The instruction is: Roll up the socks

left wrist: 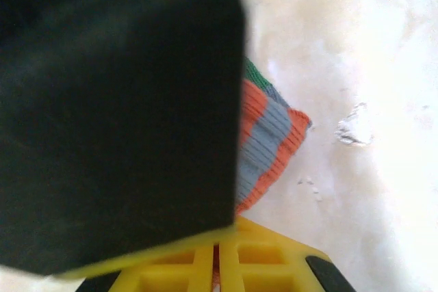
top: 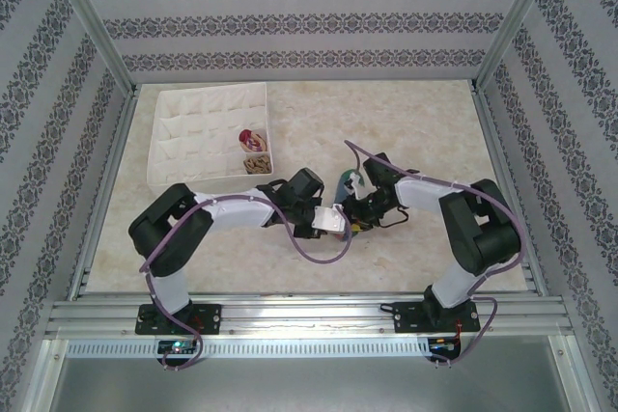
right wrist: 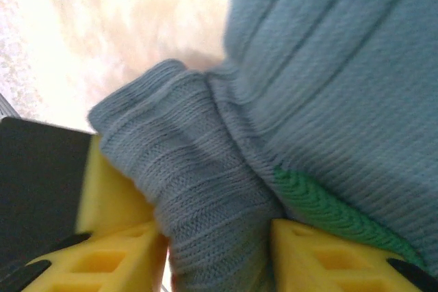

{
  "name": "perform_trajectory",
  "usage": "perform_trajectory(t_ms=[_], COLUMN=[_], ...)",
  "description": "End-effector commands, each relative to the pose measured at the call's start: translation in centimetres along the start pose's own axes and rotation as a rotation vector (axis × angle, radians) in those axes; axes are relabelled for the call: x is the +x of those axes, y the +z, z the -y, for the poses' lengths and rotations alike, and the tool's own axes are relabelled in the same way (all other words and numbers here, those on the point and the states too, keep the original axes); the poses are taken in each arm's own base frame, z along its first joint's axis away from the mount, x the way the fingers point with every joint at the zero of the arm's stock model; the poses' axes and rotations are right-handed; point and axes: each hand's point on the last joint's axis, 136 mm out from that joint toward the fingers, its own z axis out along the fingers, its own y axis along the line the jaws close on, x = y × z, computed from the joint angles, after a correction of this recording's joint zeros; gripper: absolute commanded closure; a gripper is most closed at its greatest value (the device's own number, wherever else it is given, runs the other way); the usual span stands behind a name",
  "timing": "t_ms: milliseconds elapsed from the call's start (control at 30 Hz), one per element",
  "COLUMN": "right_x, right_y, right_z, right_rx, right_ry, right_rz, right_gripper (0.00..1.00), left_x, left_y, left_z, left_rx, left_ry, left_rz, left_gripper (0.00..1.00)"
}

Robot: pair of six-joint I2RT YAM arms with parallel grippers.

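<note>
The blue sock [right wrist: 328,66] with green toe and orange stripes lies bunched on the table between my two grippers, at the middle of the table [top: 345,186]. My left gripper [left wrist: 219,254] is shut, a sliver of orange showing between its yellow fingers; the sock's orange-and-blue striped end [left wrist: 267,141] reaches down to them. A big blurred black block [left wrist: 116,107] hides the left of that view. My right gripper [right wrist: 215,251] stands open, with a thick blue fold of the sock lying between its yellow fingers [right wrist: 321,251]. Both grippers meet at the sock [top: 340,217].
A white quilted box [top: 183,132] with small compartments stands at the back left; two rolled socks [top: 253,150] sit in its right-hand compartments. Aluminium frame posts and patterned walls enclose the table [top: 425,123].
</note>
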Motion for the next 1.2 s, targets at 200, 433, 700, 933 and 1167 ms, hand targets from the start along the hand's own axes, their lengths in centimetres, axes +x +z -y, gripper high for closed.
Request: perform_trajectory(t_ms=[200, 433, 700, 933, 1167], right_x=[0.7, 0.8, -0.8, -2.2, -2.2], right_y=[-3.9, -5.0, -5.7, -5.3, -3.7], right_z=[1.0, 1.4, 0.8, -0.4, 0.1], right_rx=[0.019, 0.090, 0.124, 0.093, 0.089], right_ry=[0.005, -0.064, -0.186, -0.260, -0.253], right_rz=[0.136, 0.255, 0.366, 0.369, 0.324], right_gripper=[0.47, 0.47, 0.45, 0.44, 0.50], left_x=[0.7, -0.2, -1.3, -0.6, -0.3], left_y=[-0.7, -0.7, -0.2, 0.4, 1.4], left_z=[2.7, 1.0, -0.7, -1.3, -1.9], left_rx=[0.297, 0.414, 0.539, 0.589, 0.584], left_ry=[-0.316, -0.544, -0.794, -0.960, -1.050], left_rz=[-0.018, -0.080, -0.075, -0.150, -0.177], left_gripper=[0.93, 0.93, 0.92, 0.91, 0.90])
